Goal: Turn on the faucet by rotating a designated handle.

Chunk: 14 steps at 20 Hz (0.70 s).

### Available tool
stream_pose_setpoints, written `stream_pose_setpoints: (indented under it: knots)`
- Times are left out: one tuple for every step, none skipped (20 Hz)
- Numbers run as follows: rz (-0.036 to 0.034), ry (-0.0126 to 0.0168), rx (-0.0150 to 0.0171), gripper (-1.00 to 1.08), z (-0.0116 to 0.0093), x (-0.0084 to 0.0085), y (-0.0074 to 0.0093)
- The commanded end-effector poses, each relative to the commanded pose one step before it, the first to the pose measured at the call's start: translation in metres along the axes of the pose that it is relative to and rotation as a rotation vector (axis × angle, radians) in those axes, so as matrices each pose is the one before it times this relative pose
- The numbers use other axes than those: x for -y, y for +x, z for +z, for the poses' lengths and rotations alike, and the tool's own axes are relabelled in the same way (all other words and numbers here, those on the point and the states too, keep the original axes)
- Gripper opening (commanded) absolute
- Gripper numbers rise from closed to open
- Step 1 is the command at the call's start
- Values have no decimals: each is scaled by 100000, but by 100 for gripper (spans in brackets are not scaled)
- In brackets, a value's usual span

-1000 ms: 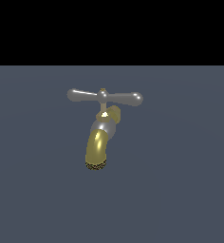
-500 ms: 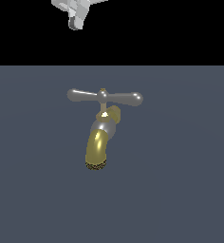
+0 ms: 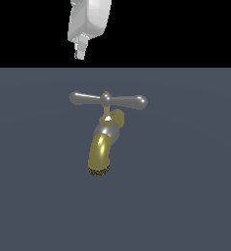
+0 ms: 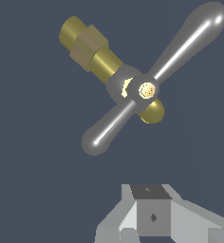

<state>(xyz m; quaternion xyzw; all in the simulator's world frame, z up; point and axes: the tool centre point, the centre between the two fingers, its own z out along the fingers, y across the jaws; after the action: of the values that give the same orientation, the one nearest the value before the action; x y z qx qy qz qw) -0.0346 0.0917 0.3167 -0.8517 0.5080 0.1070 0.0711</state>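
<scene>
The faucet (image 3: 101, 149) stands mid-scene on a dark grey-blue surface, its brass-gold spout curving down toward the camera. On top lies the handle (image 3: 107, 100), a glossy grey crossbar with two knobbed arms stretched to the exterior view's left and right. My gripper (image 3: 80, 52) hangs well above it, over the arm on the exterior view's left, touching nothing. In the wrist view the handle (image 4: 147, 88) runs diagonally over the gold faucet body (image 4: 90, 47), and my gripper (image 4: 152, 201) shows its fingers pressed together, holding nothing.
The flat dark grey-blue ground (image 3: 186, 196) spreads around the faucet on all sides. Black background fills the upper part of the exterior view behind my gripper.
My gripper has descended into the exterior view from the top edge: absent one second ago, only a tip half a second ago, now much lower. The faucet and handle have not moved.
</scene>
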Motion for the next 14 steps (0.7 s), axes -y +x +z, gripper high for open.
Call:
stream_pose_setpoints:
  knots:
    - [7629,-225,-1162,-100,1284,1021,518]
    - [2966,-74,-577,-100,504,399,173]
    - [2955,-49,-627,-100,502,398,160]
    - [2943,-21,-675,-100,500,396,146]
    - [2928,10,-721,-100,497,395,131]
    - [2914,45,-766,-100,493,392,117]
    - [2897,82,-808,-100,489,390,103]
    - [2880,123,-848,-100,484,387,89]
    - [2862,166,-886,-100,479,384,74]
    - [2843,212,-921,-100,473,380,60]
    - [2822,260,-954,-100,467,376,45]
    - [2801,311,-984,-100,460,372,30]
    - [2778,365,-1010,-100,452,367,16]
    - [2755,420,-1034,-100,444,362,1]
